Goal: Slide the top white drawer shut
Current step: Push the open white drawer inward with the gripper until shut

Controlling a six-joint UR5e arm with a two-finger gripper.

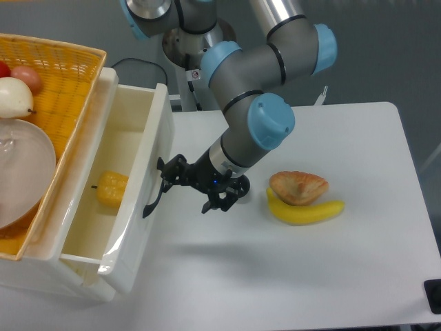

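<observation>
The arm came down from the top centre of the frame, bent at its blue-capped joints, and reached leftward and low over the table (331, 262), with its wrist angled toward the left of the picture. The gripper (180, 185) sat at the centre left, its dark fingers pointed at the front panel of the top white drawer (141, 200). One fingertip lay right against the black arched handle (153, 196); the fingers only pressed on the handle and did not grip it, and the gap between them was wide open.

The drawer filled the lower left of the frame, partly pulled out from under the yellow woven basket (65, 76), its deep tray open to view. A yellow bell pepper (111, 189) lay inside on the tray floor, close to the front panel.

To the right of the gripper, near the frame's centre, a banana (306, 210) rested on the table with a bread piece (298, 187) touching its upper side.
</observation>
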